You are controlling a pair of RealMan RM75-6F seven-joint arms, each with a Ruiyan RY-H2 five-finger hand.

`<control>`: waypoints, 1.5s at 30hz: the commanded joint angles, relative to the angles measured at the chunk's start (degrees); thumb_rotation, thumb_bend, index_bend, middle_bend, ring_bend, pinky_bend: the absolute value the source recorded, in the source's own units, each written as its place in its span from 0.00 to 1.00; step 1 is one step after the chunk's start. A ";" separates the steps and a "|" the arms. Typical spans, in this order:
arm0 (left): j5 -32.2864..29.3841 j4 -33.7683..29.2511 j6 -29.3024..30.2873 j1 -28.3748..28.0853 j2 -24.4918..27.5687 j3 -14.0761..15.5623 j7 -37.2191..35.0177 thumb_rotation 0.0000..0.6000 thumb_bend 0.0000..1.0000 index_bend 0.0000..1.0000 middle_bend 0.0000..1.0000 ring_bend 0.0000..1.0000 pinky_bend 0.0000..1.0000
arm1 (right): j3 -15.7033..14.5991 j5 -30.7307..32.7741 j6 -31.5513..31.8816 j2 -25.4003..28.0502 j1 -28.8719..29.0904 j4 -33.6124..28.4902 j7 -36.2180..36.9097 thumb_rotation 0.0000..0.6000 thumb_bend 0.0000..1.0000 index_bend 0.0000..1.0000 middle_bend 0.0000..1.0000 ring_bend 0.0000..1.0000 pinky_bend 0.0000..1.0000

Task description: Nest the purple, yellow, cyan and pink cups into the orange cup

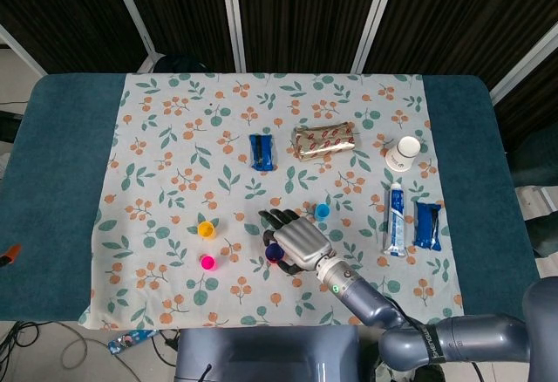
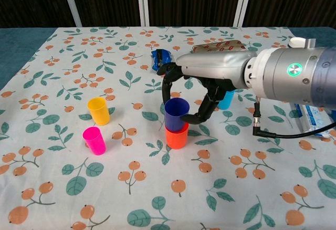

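The purple cup (image 2: 177, 114) is gripped by the right hand (image 2: 197, 91), with fingers (image 2: 169, 79) curled over its far side and the thumb against its near right side. It is seated upright in the mouth of the orange cup (image 2: 177, 136), whose lower part shows beneath it. Relative to the orange cup, the yellow cup (image 2: 98, 110) is seen well to the left and slightly further back, the pink cup (image 2: 94, 140) well to the left at about the same depth, and the cyan cup (image 2: 227, 98) behind and to the right, partly hidden by the hand. All stand on the flowered tablecloth (image 2: 63, 67). The left hand is shown in neither view.
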 commanded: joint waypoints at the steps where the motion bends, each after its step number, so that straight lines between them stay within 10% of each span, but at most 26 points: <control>1: -0.03 -0.02 0.07 0.03 0.03 -0.04 -0.03 1.00 0.09 0.10 0.00 0.00 0.01 | -0.20 -0.15 -0.01 -0.11 0.04 0.29 0.20 1.00 0.45 0.46 0.00 0.05 0.14; 11: -0.01 -0.02 -0.03 0.00 0.10 0.01 0.09 1.00 0.09 0.10 0.00 0.00 0.01 | -1.11 0.73 0.22 -0.47 0.14 0.92 0.46 1.00 0.45 0.03 0.00 0.02 0.14; 21: -0.24 0.08 -0.78 -0.16 0.30 0.08 -0.34 1.00 0.09 0.10 0.00 0.00 0.01 | -1.53 -2.10 6.72 5.99 -3.18 -4.82 0.89 1.00 0.45 0.02 0.00 0.02 0.14; 29: 0.65 -0.17 -0.92 -0.33 0.17 0.48 -0.38 1.00 0.09 0.09 0.00 0.00 0.01 | -11.14 -19.06 24.40 17.13 -17.37 -9.23 2.12 1.00 0.45 0.02 0.00 0.02 0.13; 36: 1.81 -0.98 -0.52 -0.59 -0.91 1.08 1.45 1.00 0.09 0.06 0.00 0.00 0.01 | -19.67 -32.19 38.59 17.67 -31.04 -0.65 9.83 1.00 0.45 0.02 0.00 0.02 0.12; 45: 5.37 -2.29 -7.89 -5.03 -0.33 2.43 1.04 1.00 0.09 0.08 0.00 0.00 0.01 | -20.76 -36.70 45.41 14.20 -38.65 9.79 15.18 1.00 0.45 0.02 0.00 0.02 0.12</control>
